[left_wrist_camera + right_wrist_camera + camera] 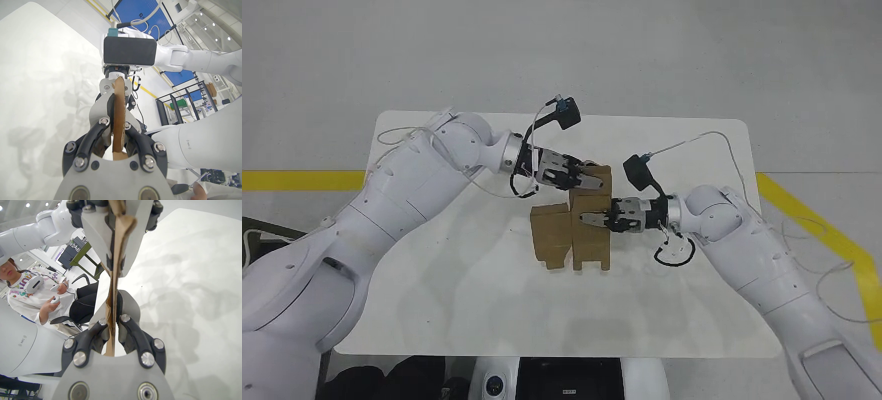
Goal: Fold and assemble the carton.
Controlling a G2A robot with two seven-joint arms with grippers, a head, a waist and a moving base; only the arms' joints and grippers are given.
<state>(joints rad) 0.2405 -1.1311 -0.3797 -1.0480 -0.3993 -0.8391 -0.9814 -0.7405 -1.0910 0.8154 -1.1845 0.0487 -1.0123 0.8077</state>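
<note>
The carton (570, 232) is over the middle of the white desk (442, 290), held between the two arms. It is plain brown corrugated cardboard, not yet a box. In the top view it reads as two upright-looking panels side by side. The left panel is shorter. The right panel runs farther toward the far side and has a notch cut into its near edge. Whether its near edge rests on the desk cannot be told.

The left gripper (592, 181) comes in from the left and far side, and its jaws are closed on the far end of the right panel. The right gripper (589, 220) comes in from the right, and its jaws are clamped on the same panel nearer its middle, just beside the other gripper.

In the left wrist view the carton (120, 123) shows edge-on as a thin brown sheet with its fluting exposed, pinched in the left gripper (117, 100). In the right wrist view the carton (115, 256) is again edge-on and slightly bowed. Its far end is creased and ragged, and the right gripper (113, 295) is tight on it. The left gripper (114, 271) grips it just beyond, tip almost meeting tip.
</note>
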